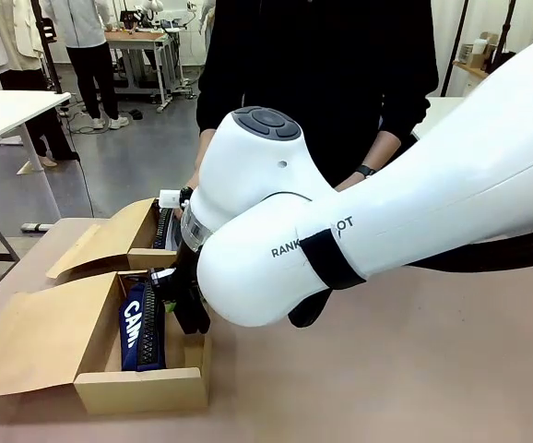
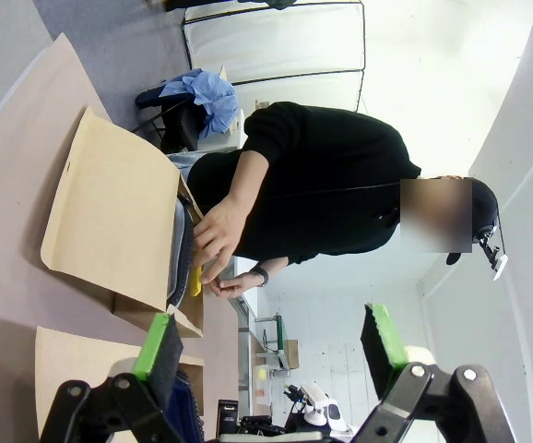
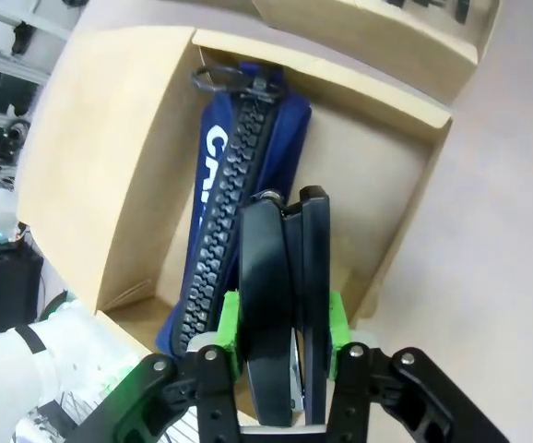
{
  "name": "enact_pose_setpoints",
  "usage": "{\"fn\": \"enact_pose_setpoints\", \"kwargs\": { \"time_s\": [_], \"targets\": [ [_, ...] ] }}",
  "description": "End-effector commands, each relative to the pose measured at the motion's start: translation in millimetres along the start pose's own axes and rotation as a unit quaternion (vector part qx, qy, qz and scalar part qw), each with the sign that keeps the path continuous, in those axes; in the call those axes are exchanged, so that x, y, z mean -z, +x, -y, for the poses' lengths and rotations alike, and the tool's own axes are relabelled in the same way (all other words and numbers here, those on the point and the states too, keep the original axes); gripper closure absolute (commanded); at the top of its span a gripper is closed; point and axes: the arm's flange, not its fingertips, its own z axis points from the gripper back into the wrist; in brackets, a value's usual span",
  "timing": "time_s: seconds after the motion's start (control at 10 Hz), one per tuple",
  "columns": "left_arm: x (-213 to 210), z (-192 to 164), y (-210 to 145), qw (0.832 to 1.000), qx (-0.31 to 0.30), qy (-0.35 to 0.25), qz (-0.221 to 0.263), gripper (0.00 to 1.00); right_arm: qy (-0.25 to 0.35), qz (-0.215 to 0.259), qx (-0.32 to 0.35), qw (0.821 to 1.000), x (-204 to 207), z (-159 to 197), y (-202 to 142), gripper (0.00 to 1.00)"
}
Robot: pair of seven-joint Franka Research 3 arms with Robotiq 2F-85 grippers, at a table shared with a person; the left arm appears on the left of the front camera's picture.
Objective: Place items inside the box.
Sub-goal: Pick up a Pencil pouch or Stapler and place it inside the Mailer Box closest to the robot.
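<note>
Black stapler (image 3: 276,258), clamped in the right hand (image 3: 283,320), is partly hiding the navy zip pencil case (image 3: 216,157) in the cardboard box (image 3: 359,175); the left hand (image 2: 271,341) is gaping open.

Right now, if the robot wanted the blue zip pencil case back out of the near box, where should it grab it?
Probably mid-length, from straight above, fingers closing across the narrow width of the navy pencil case. It lies zip up close along one wall of the box, whose walls block sideways approach; the bare floor beside it leaves room for a finger.
</note>
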Motion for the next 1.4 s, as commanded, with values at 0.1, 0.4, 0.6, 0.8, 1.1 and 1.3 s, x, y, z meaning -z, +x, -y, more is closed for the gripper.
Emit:
{"fn": "enact_pose_setpoints", "kwargs": {
  "time_s": [0.1,0.4,0.6,0.8,1.1,1.3],
  "targets": [
    [-0.4,1.0,-2.3,1.000,0.003,-0.010,0.002,0.00,0.031,0.019,0.020,0.999,7.6,2.1,-0.6,0.06],
    [-0.4,1.0,-2.3,1.000,0.003,-0.010,0.002,0.00,0.031,0.024,0.017,0.999,7.9,1.2,-1.3,0.00],
    [-0.4,1.0,-2.3,1.000,0.003,-0.010,0.002,0.00,0.037,0.026,0.024,0.999,5.6,4.3,-4.4,0.00],
    [-0.4,1.0,-2.3,1.000,0.003,-0.010,0.002,0.00,0.038,0.033,0.031,0.998,1.1,9.2,-5.9,0.00],
    [-0.4,1.0,-2.3,1.000,0.003,-0.010,0.002,0.00,0.134,-0.002,0.016,0.991,-44.8,66.4,-18.1,0.00],
    [-0.4,1.0,-2.3,1.000,0.003,-0.010,0.002,0.00,0.171,-0.038,0.025,0.984,-102.6,143.2,-50.5,0.00]
  ]
}}
